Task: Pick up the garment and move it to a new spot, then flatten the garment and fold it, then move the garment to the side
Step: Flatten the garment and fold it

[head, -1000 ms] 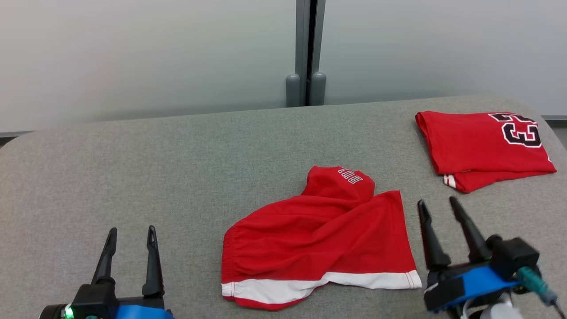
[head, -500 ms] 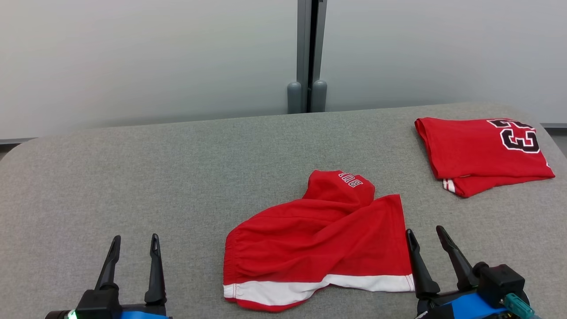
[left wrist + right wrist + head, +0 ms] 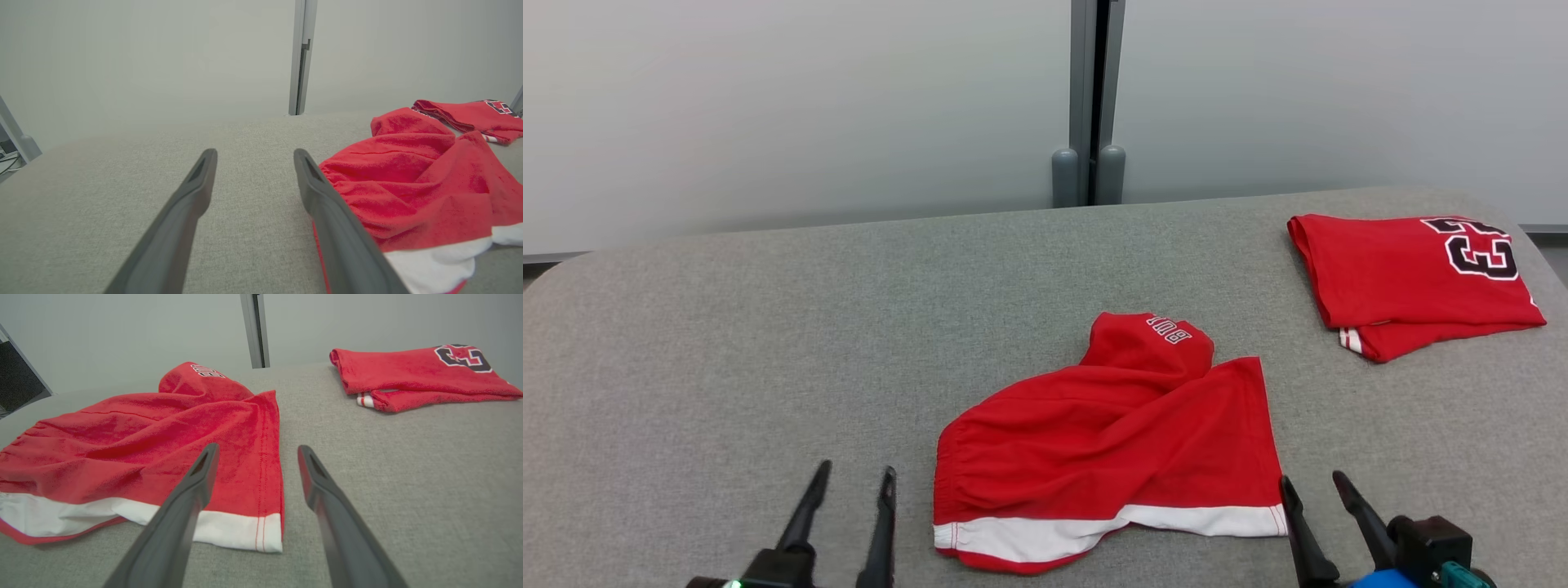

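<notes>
From the head camera, crumpled red shorts point(image 3: 1111, 441) lie near the front middle of a grey table point(image 3: 768, 327), white trim toward the robot, while a folded red jersey point(image 3: 1405, 278) with a black numeral sits well apart at the far right corner. The left gripper point(image 3: 858, 468) rises at the bottom edge just left of the shorts, its two dark fingers spread and holding nothing. The right gripper point(image 3: 1312, 478) stands at the shorts' near right corner, fingers likewise parted and empty. A pale wall point(image 3: 768, 106) split by a grey post point(image 3: 1088, 98) runs behind the table. Seen from the left wrist, the parted fingers frame bare grey cloth, the right-hand one lying just beside the shorts' gathered waistband; whether it touches cannot be told. Seen from the right wrist, the open fingers straddle the shorts' stitched side edge, one finger above the red fabric and white trim, the other above bare table, with the jersey farther off at upper right.
</notes>
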